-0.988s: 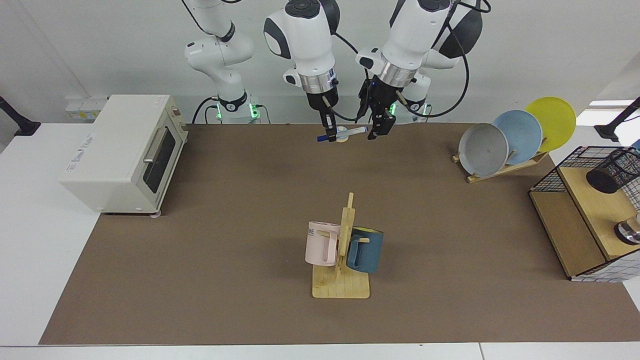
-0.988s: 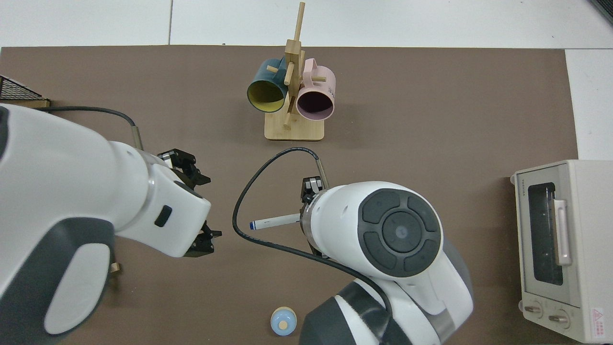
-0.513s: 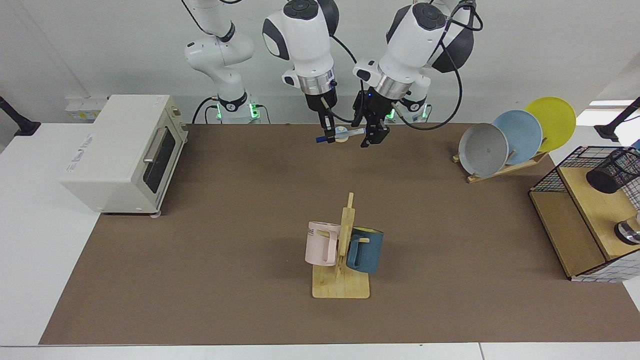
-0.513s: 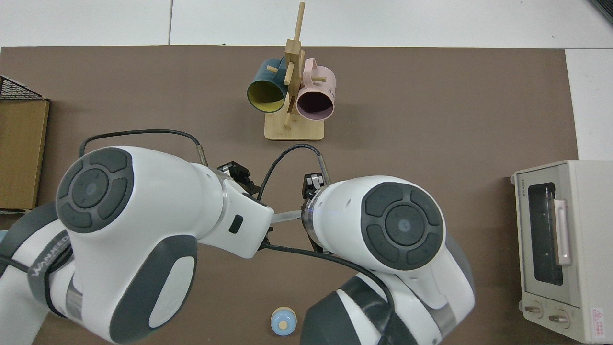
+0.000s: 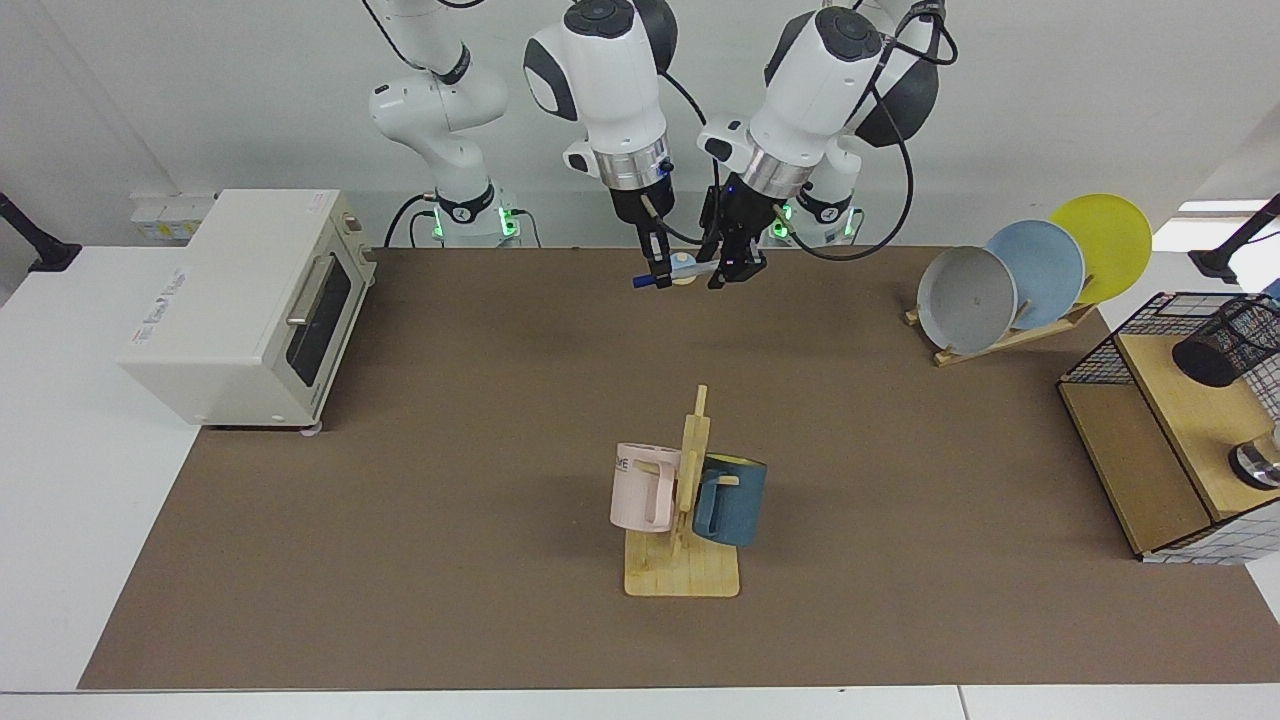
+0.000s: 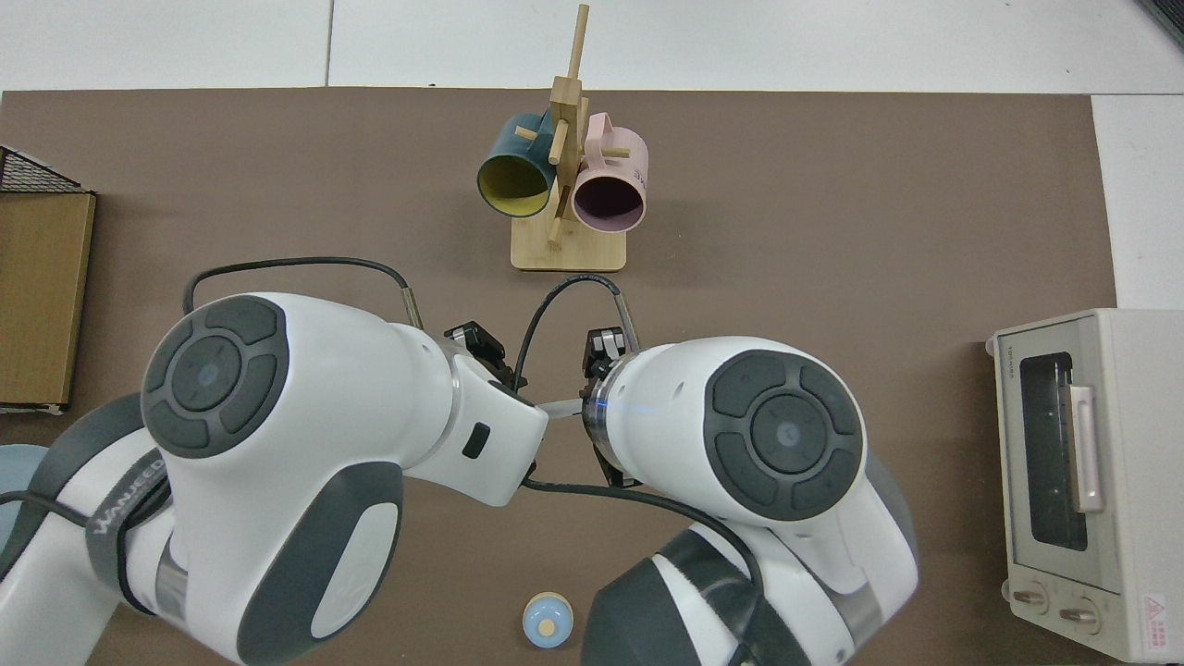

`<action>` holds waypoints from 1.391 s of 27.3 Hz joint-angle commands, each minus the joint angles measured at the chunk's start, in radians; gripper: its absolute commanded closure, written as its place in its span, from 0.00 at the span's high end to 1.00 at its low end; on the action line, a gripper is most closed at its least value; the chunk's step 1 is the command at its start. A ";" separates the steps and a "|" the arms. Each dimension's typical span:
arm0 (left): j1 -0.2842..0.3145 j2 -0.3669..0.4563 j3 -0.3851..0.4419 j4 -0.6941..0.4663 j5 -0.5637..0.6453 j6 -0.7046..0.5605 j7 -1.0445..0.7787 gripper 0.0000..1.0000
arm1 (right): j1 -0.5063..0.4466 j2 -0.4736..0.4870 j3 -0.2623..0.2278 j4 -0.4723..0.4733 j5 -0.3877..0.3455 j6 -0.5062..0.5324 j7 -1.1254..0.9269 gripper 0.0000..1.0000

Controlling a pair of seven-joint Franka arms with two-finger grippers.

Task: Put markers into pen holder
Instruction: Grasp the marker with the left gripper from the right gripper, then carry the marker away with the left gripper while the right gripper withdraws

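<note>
1. Upper centre of the facing view: right gripper [image 5: 657, 268] clamped on the slim white-barrelled marker with blue cap [image 5: 690, 270], held roughly level above the brown table mat [image 5: 480, 420].
2. Just right of it: left gripper [image 5: 729, 268] at the marker's free end, jaws apart to either side of the barrel, not yet seen closed.
3. Close left jaws squarely on the barrel before any release by the right gripper; keep the marker level during transfer.
4. Far right edge of the facing view: small black wire-mesh cylindrical pen holder [image 5: 1228, 343] lying tilted on the wooden shelf of the black wire-grid rack [image 5: 1150, 400], well apart from the marker.
5. Versus one second earlier: left gripper shifted leftward onto the marker's end; in the top view, barrel now almost hidden between the wrists.
</note>
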 commanded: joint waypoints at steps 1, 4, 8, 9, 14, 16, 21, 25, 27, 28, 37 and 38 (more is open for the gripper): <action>-0.018 -0.008 0.012 -0.014 -0.009 0.025 -0.022 0.00 | -0.007 0.008 0.005 0.009 0.020 0.011 0.008 0.00; -0.020 -0.007 0.011 -0.012 -0.009 0.028 -0.074 0.00 | -0.007 0.008 0.005 0.007 0.020 0.011 0.008 0.00; -0.020 0.000 0.009 -0.009 -0.018 0.032 -0.089 0.00 | -0.010 0.008 0.004 0.006 0.020 0.011 0.008 0.00; -0.020 0.000 0.009 -0.009 -0.018 0.032 -0.091 0.00 | -0.013 0.008 0.004 0.004 0.020 0.011 0.007 0.00; -0.018 0.000 0.009 -0.009 -0.018 0.032 -0.103 0.00 | -0.026 0.008 0.004 0.004 0.021 0.010 -0.019 0.54; -0.018 -0.002 0.009 -0.009 -0.018 0.031 -0.109 0.00 | -0.027 0.007 0.002 0.004 0.020 0.008 -0.027 0.86; -0.008 -0.002 0.012 -0.010 -0.009 0.020 -0.111 0.00 | -0.072 -0.005 0.002 0.001 0.021 -0.016 -0.140 1.00; -0.003 -0.004 0.019 -0.014 0.014 0.008 -0.149 0.00 | -0.104 -0.025 0.002 -0.002 0.021 -0.081 -0.295 1.00; -0.003 -0.005 0.022 -0.014 0.052 -0.006 -0.180 0.00 | -0.122 -0.041 0.002 -0.002 0.020 -0.110 -0.384 1.00; -0.003 -0.005 0.023 -0.014 0.080 -0.015 -0.198 0.00 | -0.133 -0.050 0.002 -0.002 0.021 -0.122 -0.430 1.00; 0.041 -0.013 0.025 -0.012 0.334 -0.121 -0.263 0.00 | -0.283 -0.099 -0.009 0.001 0.043 -0.262 -1.016 1.00; 0.054 -0.014 0.026 -0.012 0.363 -0.135 -0.263 0.00 | -0.299 -0.100 -0.007 0.001 0.043 -0.274 -1.080 1.00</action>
